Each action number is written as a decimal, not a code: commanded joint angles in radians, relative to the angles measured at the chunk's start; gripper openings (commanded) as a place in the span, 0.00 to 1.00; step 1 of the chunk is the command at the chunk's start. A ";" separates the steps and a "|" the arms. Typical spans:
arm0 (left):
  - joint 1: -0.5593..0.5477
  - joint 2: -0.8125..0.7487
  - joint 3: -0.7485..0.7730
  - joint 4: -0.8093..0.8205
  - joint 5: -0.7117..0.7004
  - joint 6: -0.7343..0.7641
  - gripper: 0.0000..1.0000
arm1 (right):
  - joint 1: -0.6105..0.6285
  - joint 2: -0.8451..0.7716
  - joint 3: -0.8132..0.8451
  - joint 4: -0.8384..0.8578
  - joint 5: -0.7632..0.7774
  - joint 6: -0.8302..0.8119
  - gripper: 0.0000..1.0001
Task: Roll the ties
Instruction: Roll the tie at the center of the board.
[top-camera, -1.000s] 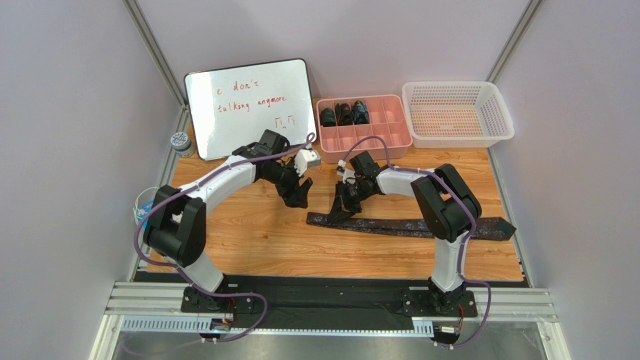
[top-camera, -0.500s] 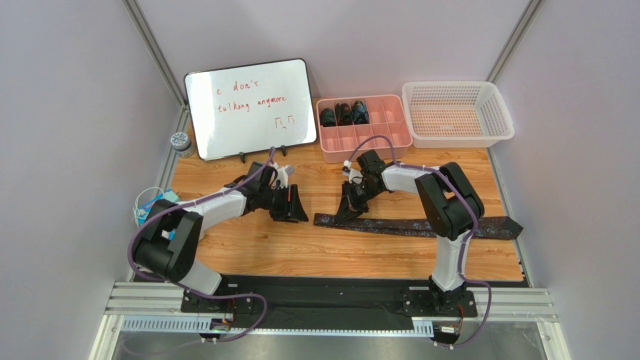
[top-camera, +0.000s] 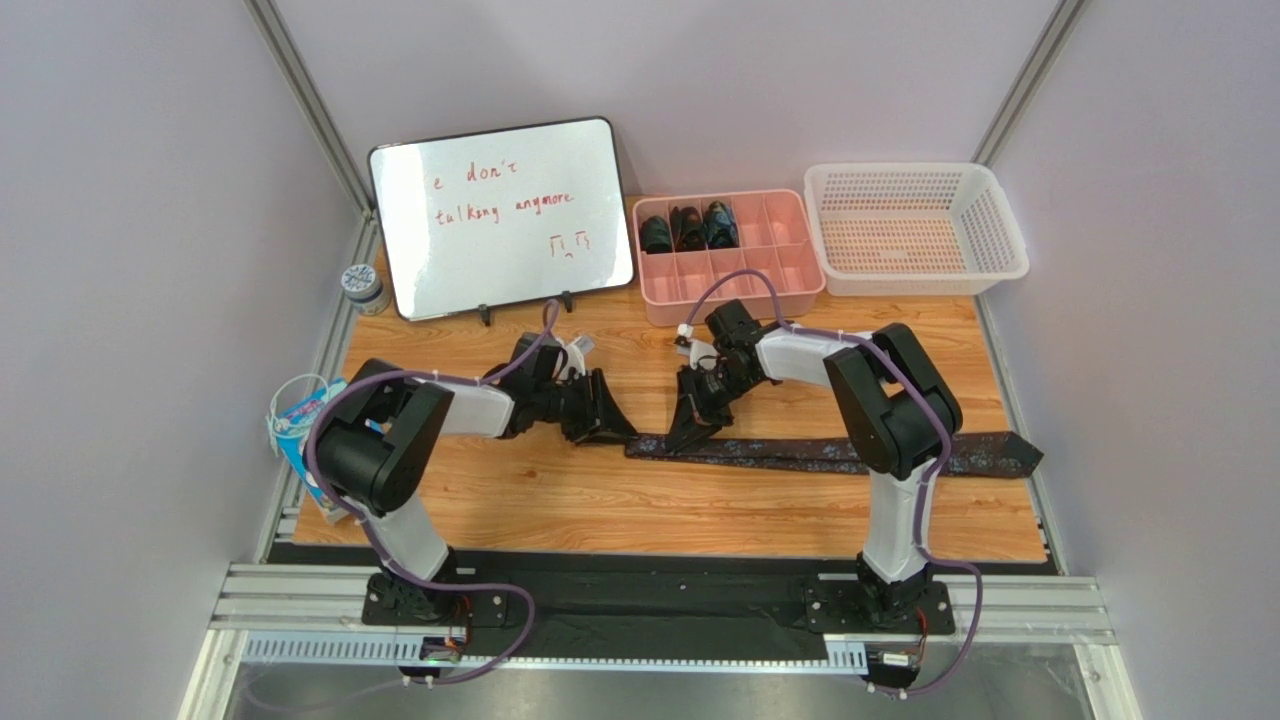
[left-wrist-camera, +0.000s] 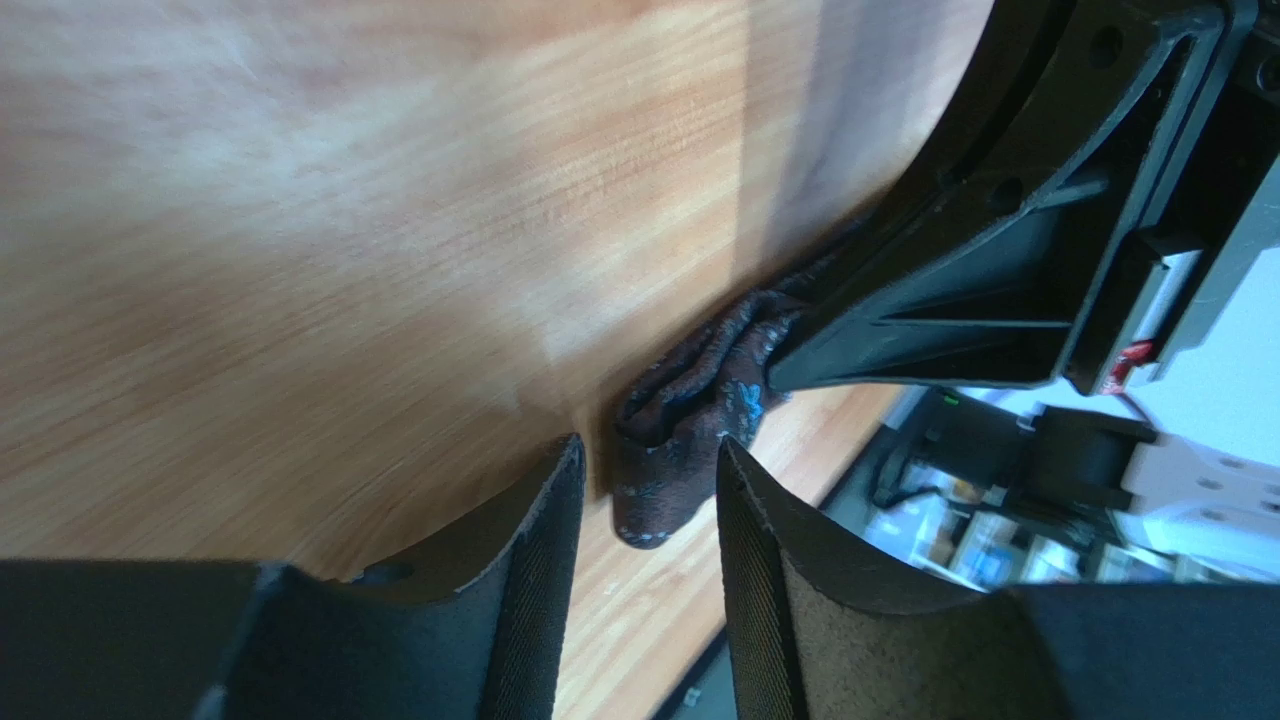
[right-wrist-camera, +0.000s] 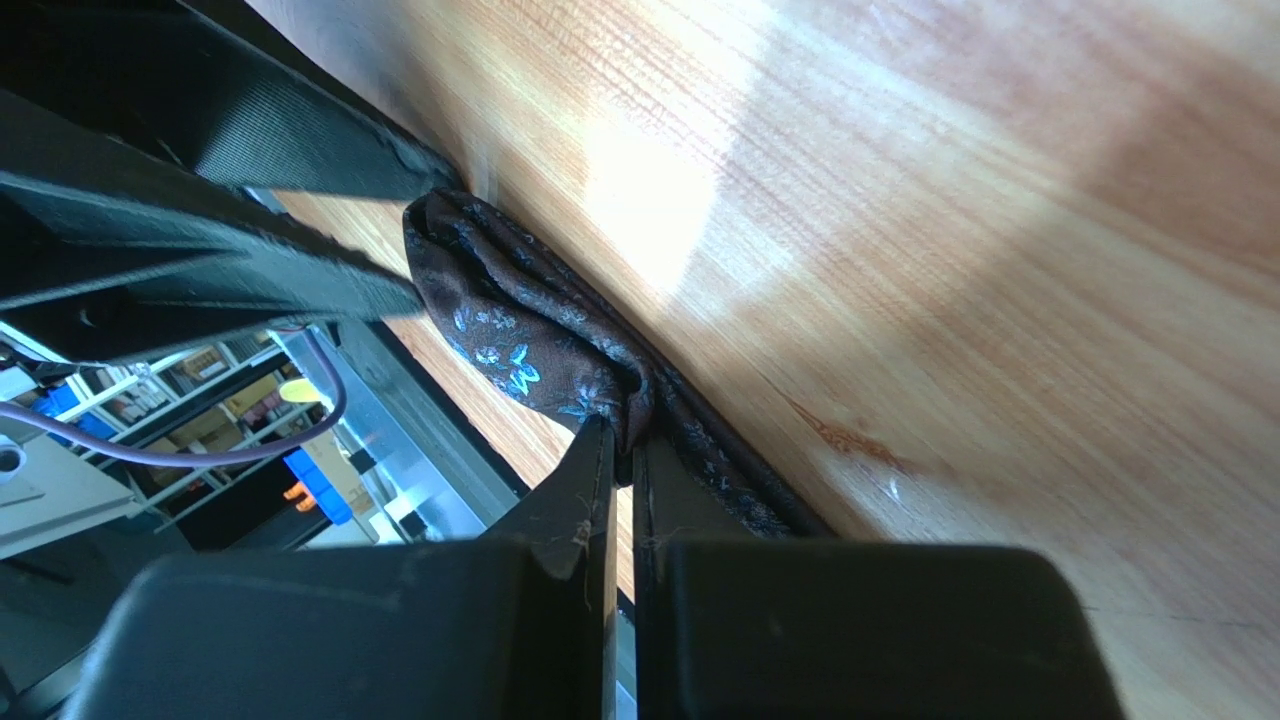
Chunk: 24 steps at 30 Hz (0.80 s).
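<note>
Slid rightward, the left tool (top-camera: 613, 426) flanks the crumpled, speckled tie (top-camera: 766, 449).

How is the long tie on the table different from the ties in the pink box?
The long tie lies stretched out along the table; the ties in the pink box are rolled into small coils. The long tie is pinched by the right gripper; the rolled ones are untouched. Both are dark fabric.

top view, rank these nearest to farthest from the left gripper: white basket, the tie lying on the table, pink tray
From the left gripper:
1. tie: its narrow end lies right at the gripper's fingertips, the rest running off to the right.
2. pink tray: toward the back, to the gripper's right.
3. white basket: back right corner.
</note>
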 joint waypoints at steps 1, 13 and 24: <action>-0.005 0.028 0.023 0.050 0.024 -0.027 0.45 | -0.005 0.039 0.008 -0.024 0.057 -0.038 0.00; -0.003 -0.070 -0.018 -0.034 0.020 -0.001 0.43 | -0.013 0.053 0.007 -0.015 0.060 -0.028 0.00; -0.003 -0.023 0.008 -0.037 0.030 0.016 0.35 | -0.013 0.064 0.008 -0.013 0.055 -0.024 0.00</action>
